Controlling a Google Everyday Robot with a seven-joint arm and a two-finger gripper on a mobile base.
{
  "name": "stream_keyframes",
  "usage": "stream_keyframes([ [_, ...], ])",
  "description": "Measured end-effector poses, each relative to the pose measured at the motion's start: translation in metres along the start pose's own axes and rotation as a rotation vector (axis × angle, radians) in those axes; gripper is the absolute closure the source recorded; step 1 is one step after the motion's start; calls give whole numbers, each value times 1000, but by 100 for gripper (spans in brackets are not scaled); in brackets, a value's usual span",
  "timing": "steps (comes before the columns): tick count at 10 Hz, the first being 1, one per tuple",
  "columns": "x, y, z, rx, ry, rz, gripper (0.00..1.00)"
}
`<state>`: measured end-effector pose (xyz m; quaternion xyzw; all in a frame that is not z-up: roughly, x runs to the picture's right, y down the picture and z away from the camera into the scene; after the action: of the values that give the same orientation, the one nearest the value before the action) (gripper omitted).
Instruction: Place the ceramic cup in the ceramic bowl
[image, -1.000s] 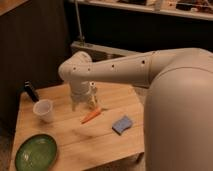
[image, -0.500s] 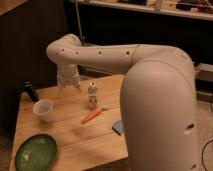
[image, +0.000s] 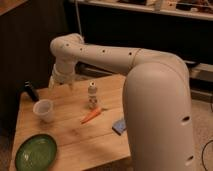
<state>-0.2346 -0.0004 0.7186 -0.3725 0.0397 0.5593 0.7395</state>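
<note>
The ceramic cup (image: 44, 110) is small, white and upright on the left part of the wooden table (image: 75, 140). The ceramic bowl (image: 36, 151) is wide, green and glossy, at the table's front left corner, in front of the cup and apart from it. My gripper (image: 61, 83) hangs from the white arm above the table's far left edge, behind and a little right of the cup, not touching it. Nothing shows in the gripper.
A small white bottle (image: 92, 95) with a light cap stands mid-table. An orange carrot (image: 92, 115) lies in front of it. A blue cloth-like item (image: 120, 125) lies by the arm's big segment. A dark object (image: 30, 92) stands at the far left edge.
The arm has swung left and back, from over the bottle and carrot to the table's far left edge. The cup, bowl and other items have not moved.
</note>
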Motion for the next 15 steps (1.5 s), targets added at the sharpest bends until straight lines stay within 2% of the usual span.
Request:
stream_keyframes([
  [2, 0, 6, 20, 0, 5, -17, 35],
  [5, 8, 29, 59, 3, 13, -68, 35],
  [8, 10, 54, 89, 18, 30, -118, 35],
  [10, 5, 52, 105, 46, 40, -112, 35],
  [15, -13, 26, 123, 89, 71, -76, 35],
])
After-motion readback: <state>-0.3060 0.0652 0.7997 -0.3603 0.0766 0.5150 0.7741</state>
